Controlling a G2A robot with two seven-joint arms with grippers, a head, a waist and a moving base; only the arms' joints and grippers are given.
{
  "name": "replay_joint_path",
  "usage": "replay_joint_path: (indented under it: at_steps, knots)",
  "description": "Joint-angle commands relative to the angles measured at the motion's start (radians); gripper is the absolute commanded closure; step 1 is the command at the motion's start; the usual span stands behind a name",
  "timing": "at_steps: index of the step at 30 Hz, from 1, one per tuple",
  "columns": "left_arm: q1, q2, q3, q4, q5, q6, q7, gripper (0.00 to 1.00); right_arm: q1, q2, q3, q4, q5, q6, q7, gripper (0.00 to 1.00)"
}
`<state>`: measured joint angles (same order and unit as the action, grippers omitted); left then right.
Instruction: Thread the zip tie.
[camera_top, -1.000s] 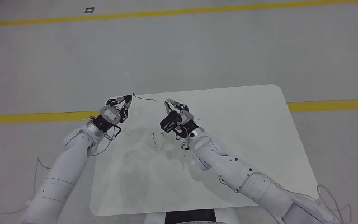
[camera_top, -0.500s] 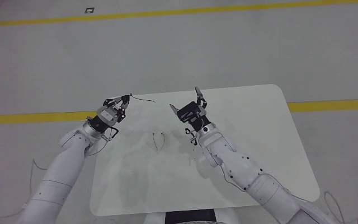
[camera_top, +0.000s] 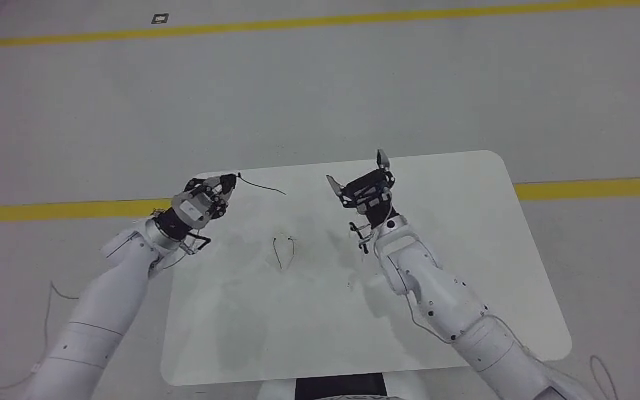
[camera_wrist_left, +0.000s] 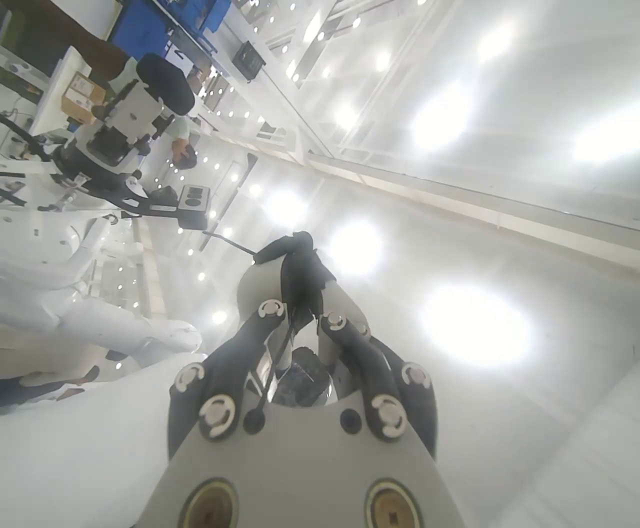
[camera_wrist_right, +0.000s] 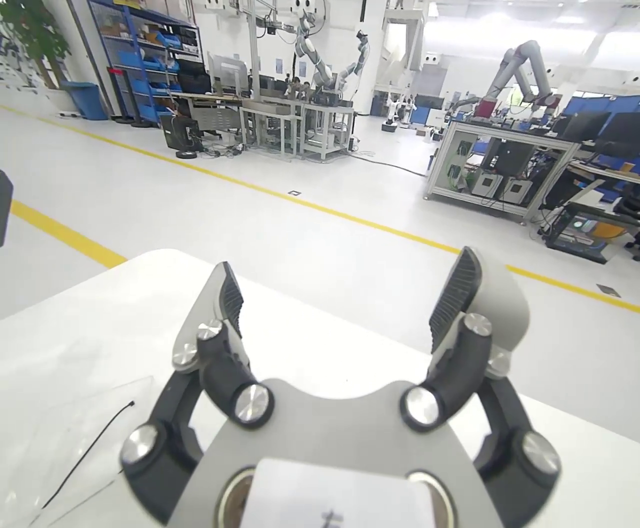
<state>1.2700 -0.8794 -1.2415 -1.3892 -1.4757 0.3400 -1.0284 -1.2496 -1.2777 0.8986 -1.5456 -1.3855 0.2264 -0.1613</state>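
Left end effector (camera_top: 228, 181) pinches the zip tie (camera_top: 262, 183) at middle left; right end effector (camera_top: 357, 170) is wide open, empty. Threading looks undone.

So it's a white table (camera_top: 470, 290), a black zip tie (camera_top: 262, 181), pale grey floor (camera_top: 300, 90) with yellow stripes (camera_top: 60, 210), and the right gripper (camera_wrist_right: 346, 260) is grey with black ribbed pads (camera_wrist_right: 452, 295) and shiny silver bolts (camera_wrist_right: 247, 402).

the right gripper (camera_top: 356, 169) is pulling away from the zip tie (camera_top: 262, 184) and the left gripper (camera_top: 226, 183), drifting toward its own side along the table's (camera_top: 470, 190) far edge, its fingers spreading wide apart.
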Motion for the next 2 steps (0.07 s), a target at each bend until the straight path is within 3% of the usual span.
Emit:
replay_joint_path:
  at_steps: [1,2]
  knots:
    - [0.000,0.000,0.000,0.000,0.000,0.000,0.000,1.00,0.000,0.000,0.000,0.000,0.000,0.000,0.000,0.00]
    - [0.000,0.000,0.000,0.000,0.000,0.000,0.000,1.00,0.000,0.000,0.000,0.000,0.000,0.000,0.000,0.00]
